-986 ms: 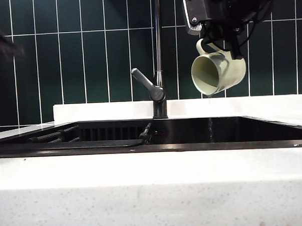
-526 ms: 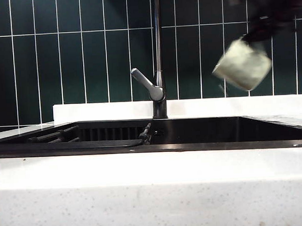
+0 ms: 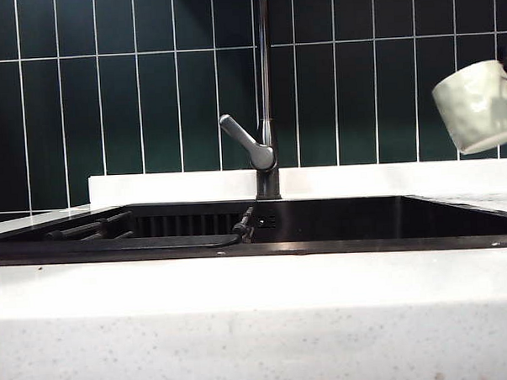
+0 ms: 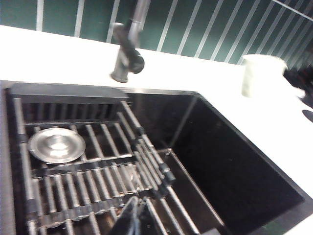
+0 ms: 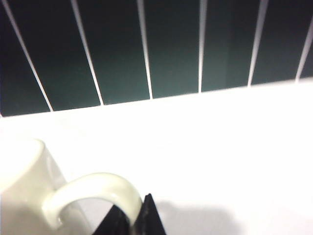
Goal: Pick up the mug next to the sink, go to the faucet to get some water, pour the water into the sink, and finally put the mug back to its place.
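The cream dimpled mug [image 3: 477, 104] hangs in the air at the far right of the exterior view, nearly upright, above the white countertop beside the sink [image 3: 340, 247]. My right gripper [image 5: 133, 218] is shut on the mug's handle [image 5: 98, 188]; its black fingers pinch the loop. In the left wrist view the mug [image 4: 258, 73] shows past the sink's right rim. The faucet [image 3: 266, 88] stands behind the basin with its grey lever [image 3: 245, 141] angled left. My left gripper [image 4: 134, 220] is shut and empty, above the sink's rack.
A metal bar rack [image 4: 83, 166] with a round steel drain cover [image 4: 56, 144] fills the sink's left half; the right half is a bare black basin [image 4: 230, 166]. Dark green tiles [image 3: 148, 85] back the white counter [image 3: 259, 324].
The right gripper has carried the mug from over the sink, where it was tipped mouth-down, to the far right and turned it back upright. The left arm has drawn back to the exterior's left edge.
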